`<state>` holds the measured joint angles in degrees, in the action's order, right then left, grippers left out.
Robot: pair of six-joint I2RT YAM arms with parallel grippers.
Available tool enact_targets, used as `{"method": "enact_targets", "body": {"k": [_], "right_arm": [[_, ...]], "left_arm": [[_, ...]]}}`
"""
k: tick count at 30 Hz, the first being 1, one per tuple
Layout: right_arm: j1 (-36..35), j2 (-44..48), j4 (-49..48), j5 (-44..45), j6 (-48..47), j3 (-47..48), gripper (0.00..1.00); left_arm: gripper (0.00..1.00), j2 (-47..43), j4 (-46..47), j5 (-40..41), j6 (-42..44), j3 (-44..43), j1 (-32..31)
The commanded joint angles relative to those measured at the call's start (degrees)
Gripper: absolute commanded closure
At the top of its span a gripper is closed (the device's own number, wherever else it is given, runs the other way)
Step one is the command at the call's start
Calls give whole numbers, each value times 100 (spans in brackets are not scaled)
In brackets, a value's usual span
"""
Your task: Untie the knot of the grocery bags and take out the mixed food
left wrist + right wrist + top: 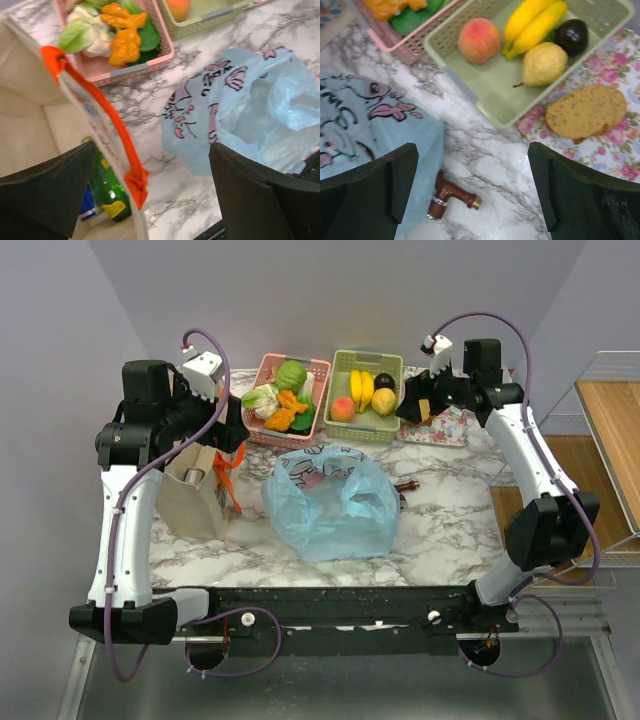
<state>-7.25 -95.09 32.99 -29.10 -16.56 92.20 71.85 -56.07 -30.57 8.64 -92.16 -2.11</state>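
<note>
The light blue grocery bag (330,502) lies crumpled mid-table with its mouth gaping; the knot is not in view. In the left wrist view the bag (260,105) shows no food inside. A green cabbage (291,375) and orange pieces (125,35) lie in the pink basket (318,365). A peach (479,40) sits in the green basket (368,356). My left gripper (152,195) hangs open over the tote's edge, left of the bag. My right gripper (472,190) is open above the right edge of the green basket.
A beige tote (195,495) with orange handles stands at the left, a green bottle (107,187) inside. Bananas (535,22), a pear and a dark fruit share the green basket. A bread slice (585,112) lies on floral cloth. A brown pipe-shaped piece (451,196) lies beside the bag.
</note>
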Motion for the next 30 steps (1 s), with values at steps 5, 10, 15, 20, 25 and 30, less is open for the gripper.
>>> {"method": "enact_targets", "body": {"k": [5,10,15,20,25,30], "right_arm": [[-734,236,620,-1003,-108,-135,0],[-1153,184,745,-1006,-220,50,2],[-1449,176,737,-1009,-210,55,2],[-1508,40,605,-1012,76,245,3],[-1552,-150,430,-1044,407,550,3],[-1608,-347,438,-1088,589,825,4]], "left_arm": [[2,-149,-522,1830,665,885,391],[37,-308,-805,1901,1082,1330,799],[81,-758,-1562,1711,2193,1569,896],[100,-1342,-2724,1259,3643,1747,915],[100,-1676,-3623,1080,4714,1745,905],[100,-1750,-3672,1141,5271,1724,750]]}}
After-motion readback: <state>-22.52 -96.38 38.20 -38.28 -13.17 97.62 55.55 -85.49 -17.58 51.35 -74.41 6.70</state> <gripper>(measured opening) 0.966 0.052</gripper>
